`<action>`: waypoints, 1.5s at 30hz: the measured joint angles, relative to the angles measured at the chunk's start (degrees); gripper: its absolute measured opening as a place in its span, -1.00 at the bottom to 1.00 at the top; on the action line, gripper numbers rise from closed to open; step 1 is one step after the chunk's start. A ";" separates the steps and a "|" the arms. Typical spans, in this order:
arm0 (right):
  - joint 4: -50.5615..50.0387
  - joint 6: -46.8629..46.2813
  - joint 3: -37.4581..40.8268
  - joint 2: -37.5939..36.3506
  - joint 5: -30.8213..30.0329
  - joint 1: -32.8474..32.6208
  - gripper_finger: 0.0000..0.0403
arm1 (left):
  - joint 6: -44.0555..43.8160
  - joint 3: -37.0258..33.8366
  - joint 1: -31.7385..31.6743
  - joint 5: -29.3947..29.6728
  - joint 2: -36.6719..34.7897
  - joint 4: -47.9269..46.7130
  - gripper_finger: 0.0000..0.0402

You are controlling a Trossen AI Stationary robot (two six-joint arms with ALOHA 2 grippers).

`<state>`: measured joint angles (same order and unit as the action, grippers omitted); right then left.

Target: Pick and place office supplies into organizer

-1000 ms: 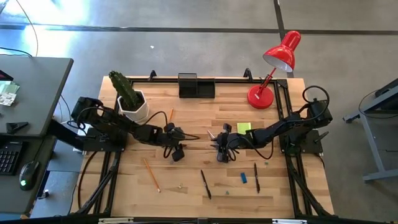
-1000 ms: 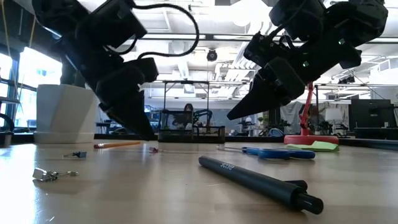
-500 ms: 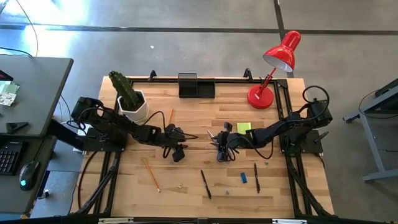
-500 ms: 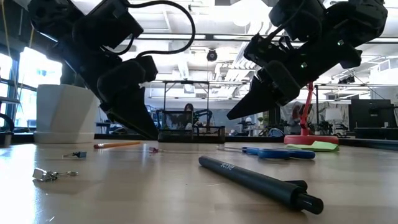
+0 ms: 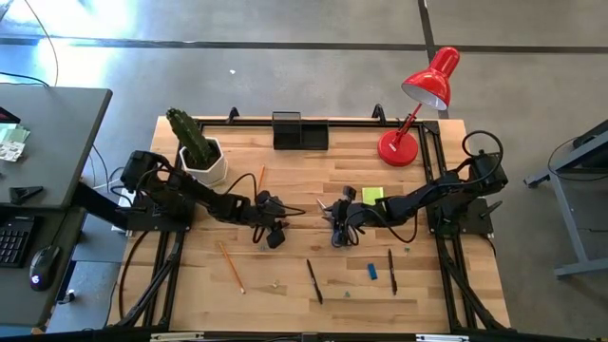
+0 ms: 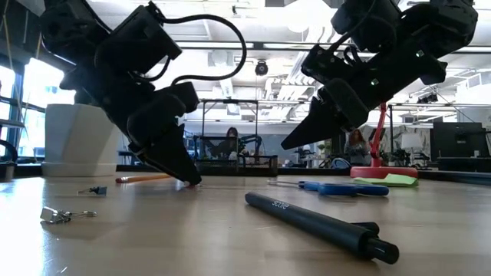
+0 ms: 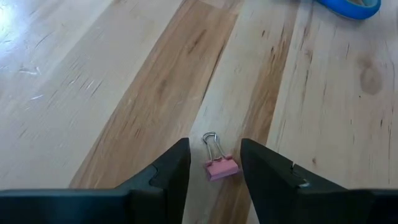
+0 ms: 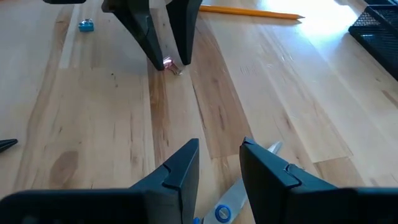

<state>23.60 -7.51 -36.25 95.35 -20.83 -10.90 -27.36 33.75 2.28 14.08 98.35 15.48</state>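
The pink binder clip [image 7: 221, 167] lies on the counter [image 5: 285, 190] just left of centre in the high view, between the left pincer's [image 7: 214, 163] narrowly parted fingers; the right pincer [image 8: 219, 163], empty and slightly parted, waits beside the scissors [image 6: 341, 187]

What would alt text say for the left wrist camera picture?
The left hand hovers open over a wooden table, its two dark fingers on either side of a small pink binder clip lying flat. Part of a blue scissors handle shows at the far edge.
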 joint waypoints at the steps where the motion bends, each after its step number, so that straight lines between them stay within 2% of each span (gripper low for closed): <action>1: -0.05 0.00 0.00 0.00 0.00 0.02 -0.45 | 0.01 0.07 0.00 -0.03 0.00 -0.49 -0.33; 14: -0.26 0.00 0.00 0.00 -0.80 0.00 -0.45 | 5.38 0.03 0.42 -1.37 0.11 -2.01 -0.34; 22: -0.26 0.44 0.00 0.00 -1.72 0.02 -0.45 | 8.65 -0.02 1.94 1.75 0.17 -1.96 -0.34; 45: -0.24 0.24 0.00 0.00 -2.06 0.02 -0.45 | 7.59 -0.10 1.79 -0.32 0.20 -2.54 -0.34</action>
<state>23.35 -7.27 -36.25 95.35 -22.90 -10.87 -19.77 33.65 4.08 13.75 98.54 12.94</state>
